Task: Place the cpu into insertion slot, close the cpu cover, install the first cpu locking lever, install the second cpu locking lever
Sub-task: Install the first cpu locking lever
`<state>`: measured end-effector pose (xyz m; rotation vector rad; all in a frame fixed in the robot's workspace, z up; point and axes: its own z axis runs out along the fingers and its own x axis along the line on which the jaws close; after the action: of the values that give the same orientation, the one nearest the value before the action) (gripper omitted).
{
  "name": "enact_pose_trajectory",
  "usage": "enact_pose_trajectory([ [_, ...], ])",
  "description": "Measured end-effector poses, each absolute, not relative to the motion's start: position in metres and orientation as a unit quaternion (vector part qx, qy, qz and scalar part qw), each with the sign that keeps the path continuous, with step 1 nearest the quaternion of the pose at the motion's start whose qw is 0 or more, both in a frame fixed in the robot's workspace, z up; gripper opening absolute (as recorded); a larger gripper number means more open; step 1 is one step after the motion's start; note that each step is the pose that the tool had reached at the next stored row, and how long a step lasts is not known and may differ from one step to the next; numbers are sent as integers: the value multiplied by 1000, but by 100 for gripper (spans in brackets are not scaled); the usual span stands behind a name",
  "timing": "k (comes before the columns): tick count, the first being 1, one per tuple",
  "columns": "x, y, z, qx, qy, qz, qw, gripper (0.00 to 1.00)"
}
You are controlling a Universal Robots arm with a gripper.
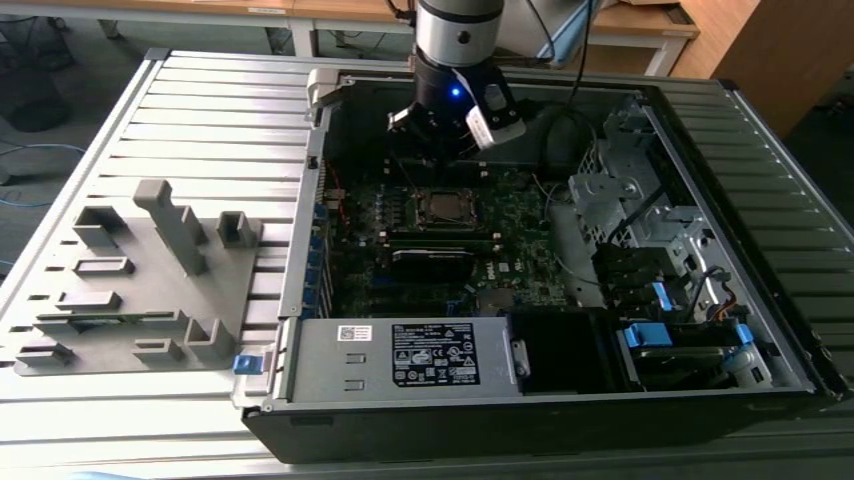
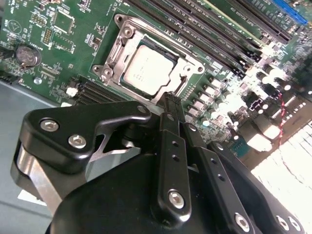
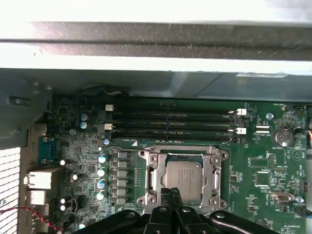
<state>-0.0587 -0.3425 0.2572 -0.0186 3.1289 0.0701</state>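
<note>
The cpu [image 3: 183, 176] [image 2: 147, 71], a dull silvery square chip, lies in the insertion slot [image 1: 441, 207] on the dark green board. The cpu cover [image 3: 155, 175] [image 2: 118, 52], a thin metal frame, lies flat around the chip, which shows through its window. My gripper [image 3: 170, 193] [image 2: 170, 100] hovers at one edge of the socket, its black fingers pressed together and shut on nothing. In the exterior view the gripper [image 1: 447, 150] hangs inside the open case just behind the socket.
Long black memory slots [image 3: 170, 124] run beside the socket, and a row of capacitors [image 3: 102, 175] flanks another side. The case walls [image 1: 318, 180], a power supply [image 1: 400, 355] and drive cages [image 1: 627, 200] ring the board. A grey fixture [image 1: 134, 280] sits on the slatted table at the exterior view's left.
</note>
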Motion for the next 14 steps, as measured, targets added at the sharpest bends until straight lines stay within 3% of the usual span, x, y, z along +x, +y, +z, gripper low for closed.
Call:
enact_pose_trajectory([
  [14,-67,-343,269,-6,1000,22,6,11],
])
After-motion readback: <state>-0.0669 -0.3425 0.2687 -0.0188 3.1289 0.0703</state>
